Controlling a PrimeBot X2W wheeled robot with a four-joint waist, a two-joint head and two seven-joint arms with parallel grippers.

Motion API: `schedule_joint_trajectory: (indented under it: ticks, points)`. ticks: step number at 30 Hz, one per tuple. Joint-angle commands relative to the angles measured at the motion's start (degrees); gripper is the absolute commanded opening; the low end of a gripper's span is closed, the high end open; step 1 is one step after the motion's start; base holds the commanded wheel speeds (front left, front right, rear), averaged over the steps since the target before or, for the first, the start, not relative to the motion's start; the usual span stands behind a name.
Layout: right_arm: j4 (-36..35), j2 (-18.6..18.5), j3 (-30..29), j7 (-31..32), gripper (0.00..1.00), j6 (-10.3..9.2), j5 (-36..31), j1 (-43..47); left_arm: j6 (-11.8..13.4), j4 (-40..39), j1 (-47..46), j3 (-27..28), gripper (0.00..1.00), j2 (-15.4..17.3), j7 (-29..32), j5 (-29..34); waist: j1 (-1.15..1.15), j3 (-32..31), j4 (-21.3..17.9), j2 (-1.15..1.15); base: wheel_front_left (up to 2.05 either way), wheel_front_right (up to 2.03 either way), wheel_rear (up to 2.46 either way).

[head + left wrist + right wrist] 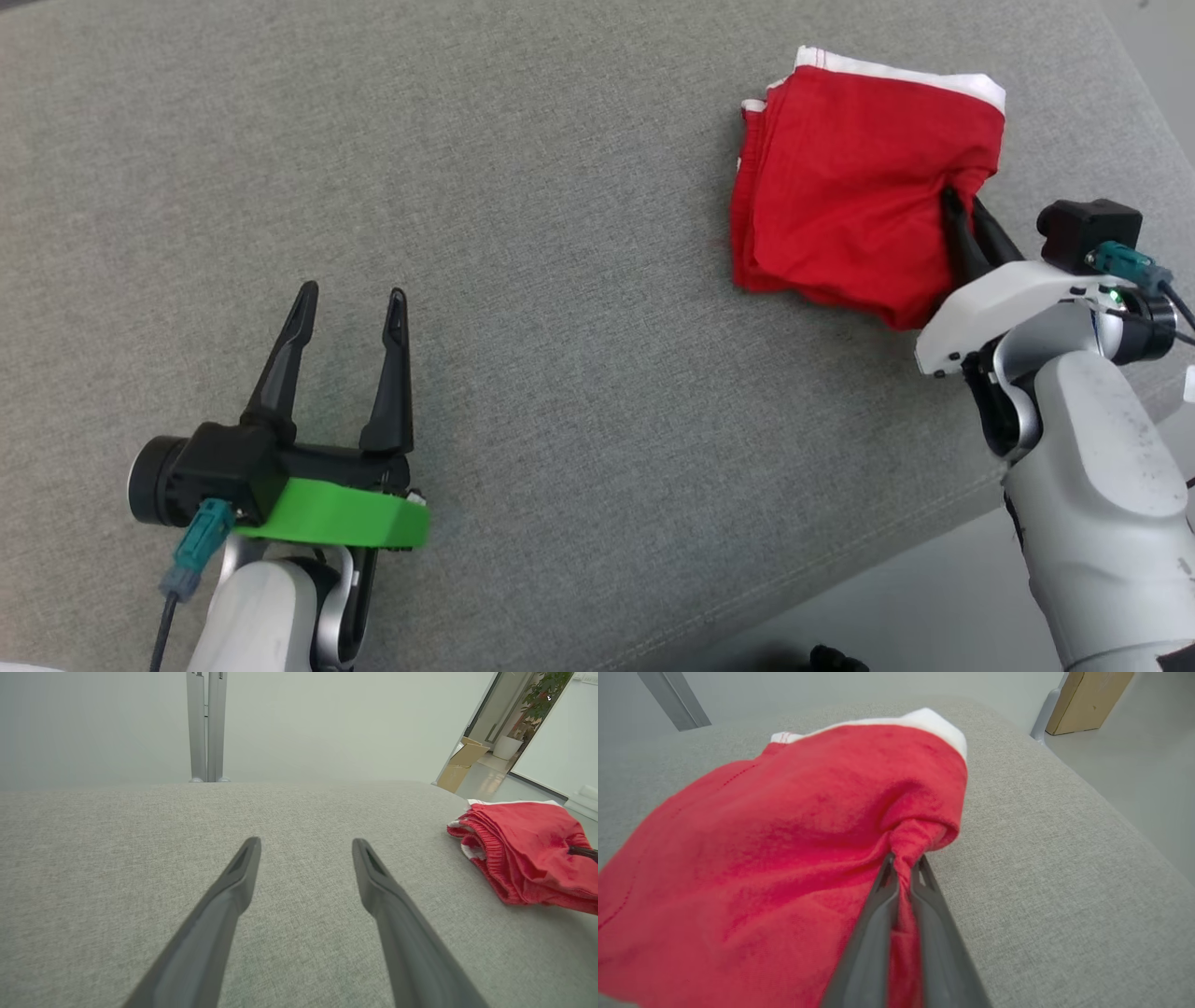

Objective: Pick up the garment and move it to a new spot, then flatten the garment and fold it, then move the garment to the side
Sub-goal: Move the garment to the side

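Pressed together, the jaws of the right gripper point(963, 198) pinch a bunched corner of the red cloth garment point(850, 177). The wide grey woven upholstered surface point(560, 280) lies beneath both arms. On it the garment rests folded, spreading ahead and to the left of those pinching jaws, with its white waistband point(896, 73) along the edge farthest from them. The left gripper point(353, 294) is well apart from the garment, over bare upholstery, its jaws spread wide with nothing between them. A brown cardboard box point(1087, 700) stands beyond the surface's far corner.
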Motion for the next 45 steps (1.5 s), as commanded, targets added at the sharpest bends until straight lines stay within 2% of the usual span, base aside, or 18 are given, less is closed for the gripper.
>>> schedule_joint_trajectory:
  ticks: [1,6,12,17,21,22,23,24,25,28,35,45]
  points:
    - [0.6,-1.2,0.3,-0.5,0.00,-0.08,-0.5,-2.0,0.3,-0.7,-0.9,0.3,1.00,0.7,0.3,0.2,0.00,1.5,0.2,0.00,0.00,0.00,0.00]
    - [3.9,-5.6,2.3,-0.2,0.00,-0.08,-2.3,-8.2,0.8,-2.9,-1.4,0.6,1.00,1.3,1.1,0.3,0.00,2.8,2.8,0.00,0.00,0.00,0.00]
    - [9.4,-13.8,5.6,-0.2,0.00,-0.09,-5.1,-16.3,1.3,-5.3,-1.9,0.7,1.00,1.7,1.5,0.3,0.00,4.6,6.5,0.00,0.00,0.00,0.00]
    - [14.1,-18.9,4.6,-1.1,0.00,-0.09,-5.8,-21.2,1.3,-6.4,-1.9,0.3,1.00,1.9,1.7,0.3,0.00,6.2,9.0,0.00,0.00,0.00,0.00]
    - [17.3,-21.5,4.3,-2.0,0.00,-0.09,-7.2,-23.6,1.4,-6.6,-1.7,-0.5,1.00,1.6,1.6,0.5,0.00,7.0,10.3,0.00,0.00,0.00,0.00]
    - [18.1,-22.1,4.1,-2.7,0.04,-0.09,-7.9,-24.1,1.5,-6.5,-1.6,-0.7,1.00,1.6,1.5,0.6,0.00,7.2,10.4,0.00,0.00,0.00,0.00]
    - [18.4,-22.3,4.1,-3.7,0.31,-0.09,-8.5,-24.5,1.5,-6.4,-1.6,-0.7,1.00,1.6,1.4,0.6,0.00,7.3,10.6,0.00,0.00,0.00,0.00]
    - [18.8,-22.5,4.0,-4.8,0.68,-0.09,-9.0,-25.0,1.5,-6.3,-1.6,-0.8,1.00,1.6,1.4,0.6,0.00,7.4,10.6,0.00,0.00,0.00,0.00]
    - [19.3,-22.6,3.8,-6.1,1.00,-0.09,-9.7,-25.4,1.5,-6.2,-1.5,-0.9,1.00,1.7,1.4,0.5,0.00,7.5,10.7,0.00,0.00,0.00,0.00]
    - [20.5,-22.8,2.3,-8.8,1.00,-0.09,-12.7,-26.2,1.5,-6.0,-1.5,-1.2,1.00,1.8,1.5,0.6,0.00,7.5,10.7,0.00,0.00,0.00,0.00]
    - [21.9,-18.8,-0.3,-11.1,1.00,-0.09,-15.2,-27.3,1.7,-5.3,-1.6,-1.7,1.00,1.8,1.5,0.3,0.00,6.3,10.1,0.00,0.00,0.00,0.00]
    - [16.2,-12.6,3.4,-11.6,1.00,-0.09,-13.8,-23.9,2.1,-1.8,-2.7,-0.4,1.00,1.4,0.2,-1.7,0.00,0.0,9.2,0.00,0.00,0.00,0.00]
